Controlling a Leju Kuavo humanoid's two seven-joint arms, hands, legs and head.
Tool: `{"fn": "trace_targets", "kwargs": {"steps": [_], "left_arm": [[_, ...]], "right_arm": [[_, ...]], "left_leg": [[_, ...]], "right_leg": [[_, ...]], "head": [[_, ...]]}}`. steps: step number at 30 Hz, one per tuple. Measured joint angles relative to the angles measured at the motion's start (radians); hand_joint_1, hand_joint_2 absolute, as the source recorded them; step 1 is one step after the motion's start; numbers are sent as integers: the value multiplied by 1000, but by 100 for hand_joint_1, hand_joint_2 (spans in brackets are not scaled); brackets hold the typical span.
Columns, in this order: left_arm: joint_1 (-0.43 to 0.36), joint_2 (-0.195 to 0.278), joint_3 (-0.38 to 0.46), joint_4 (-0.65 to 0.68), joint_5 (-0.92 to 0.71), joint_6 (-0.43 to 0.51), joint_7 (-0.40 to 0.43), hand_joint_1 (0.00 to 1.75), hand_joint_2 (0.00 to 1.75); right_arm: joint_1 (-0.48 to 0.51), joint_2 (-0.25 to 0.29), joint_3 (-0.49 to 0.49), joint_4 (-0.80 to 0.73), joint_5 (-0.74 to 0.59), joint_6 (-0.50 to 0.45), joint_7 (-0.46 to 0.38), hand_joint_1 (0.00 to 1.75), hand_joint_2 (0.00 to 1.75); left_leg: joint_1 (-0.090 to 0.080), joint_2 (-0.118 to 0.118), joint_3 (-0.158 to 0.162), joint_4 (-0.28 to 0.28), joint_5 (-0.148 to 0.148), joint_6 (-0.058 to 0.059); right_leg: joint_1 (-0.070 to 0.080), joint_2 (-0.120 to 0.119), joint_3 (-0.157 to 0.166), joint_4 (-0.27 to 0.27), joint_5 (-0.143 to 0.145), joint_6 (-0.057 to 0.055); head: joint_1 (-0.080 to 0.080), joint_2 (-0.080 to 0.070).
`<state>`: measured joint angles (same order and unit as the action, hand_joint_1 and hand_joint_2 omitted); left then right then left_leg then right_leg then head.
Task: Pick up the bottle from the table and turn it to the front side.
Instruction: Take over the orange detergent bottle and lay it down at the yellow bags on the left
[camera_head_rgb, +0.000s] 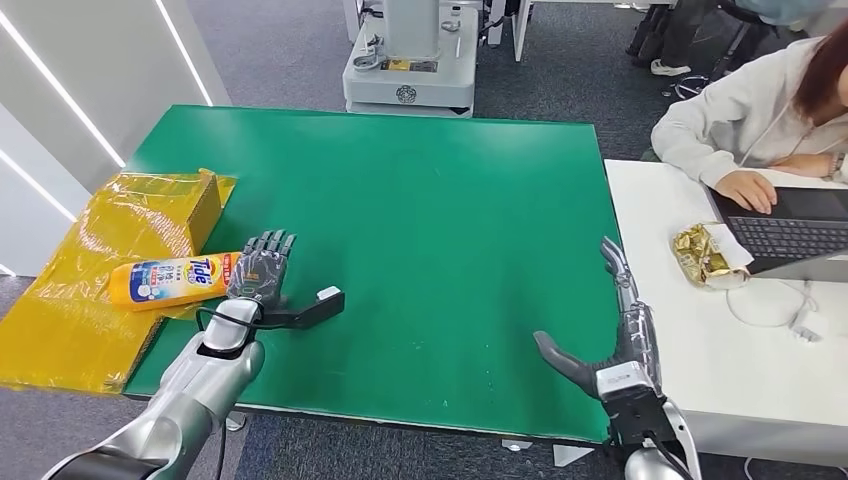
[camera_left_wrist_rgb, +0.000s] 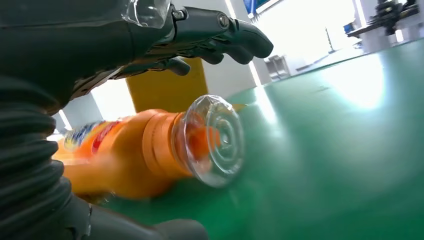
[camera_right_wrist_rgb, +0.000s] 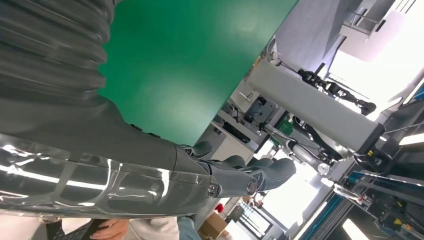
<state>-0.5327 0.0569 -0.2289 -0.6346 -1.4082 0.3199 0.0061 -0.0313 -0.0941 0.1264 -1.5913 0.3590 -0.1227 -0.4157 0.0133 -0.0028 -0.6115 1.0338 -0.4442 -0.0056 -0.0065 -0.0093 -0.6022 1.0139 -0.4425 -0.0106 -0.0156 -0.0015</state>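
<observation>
The left robot hand (camera_head_rgb: 260, 268) has dark jointed fingers (camera_left_wrist_rgb: 235, 37) under a glossy clear cover and a ribbed grey cuff. It hovers released, fingers spread, over the cap end of the bottle (camera_head_rgb: 172, 280), and I cannot tell whether it touches. The bottle is smooth orange plastic with a blue, white and red label, lying on its side at the left edge of the worktop (camera_head_rgb: 420, 200), half on crinkly yellow plastic wrap (camera_head_rgb: 60, 300) beside a cardboard box (camera_head_rgb: 195, 205). Its clear, ribbed round cap (camera_left_wrist_rgb: 212, 140) points toward the wrist. The worktop is matte green and flat. The right robot hand (camera_head_rgb: 615, 340) hovers released at the worktop's right edge, well apart from the bottle, thumb out. Beyond it, a person (camera_head_rgb: 745, 125) in a pale hoodie types on a laptop (camera_head_rgb: 790, 230) near a gold foil wrapper (camera_head_rgb: 705, 255).
</observation>
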Motion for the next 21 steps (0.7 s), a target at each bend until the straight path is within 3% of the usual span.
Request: {"fn": "trace_targets", "kwargs": {"steps": [5,8,13,21], "left_arm": [[96,-43,28,-151,389,179,-281,0,175],[158,-65,29,-297,573,236,-377,0,175],[211,-79,29,-430,614,245,-392,0,175],[233,-82,29,-492,620,247,-396,0,175]], "right_arm": [[-5,0,16,25,-23,-4,-4,0,175],[-8,0,29,41,-32,-13,-7,0,175],[-14,0,43,58,-36,-14,-7,0,175],[-16,0,49,67,-36,-15,-7,0,175]], "left_leg": [[0,2,-1,0,0,0],[0,1,-1,0,-1,0],[0,1,-1,0,-1,0],[0,2,-1,0,-1,0]], "right_leg": [[0,2,-1,0,0,0],[0,2,-1,-1,0,0],[0,1,-2,-1,-1,1],[0,2,-2,0,-1,1]], "head": [[0,0],[0,0],[0,0],[0,0]]}}
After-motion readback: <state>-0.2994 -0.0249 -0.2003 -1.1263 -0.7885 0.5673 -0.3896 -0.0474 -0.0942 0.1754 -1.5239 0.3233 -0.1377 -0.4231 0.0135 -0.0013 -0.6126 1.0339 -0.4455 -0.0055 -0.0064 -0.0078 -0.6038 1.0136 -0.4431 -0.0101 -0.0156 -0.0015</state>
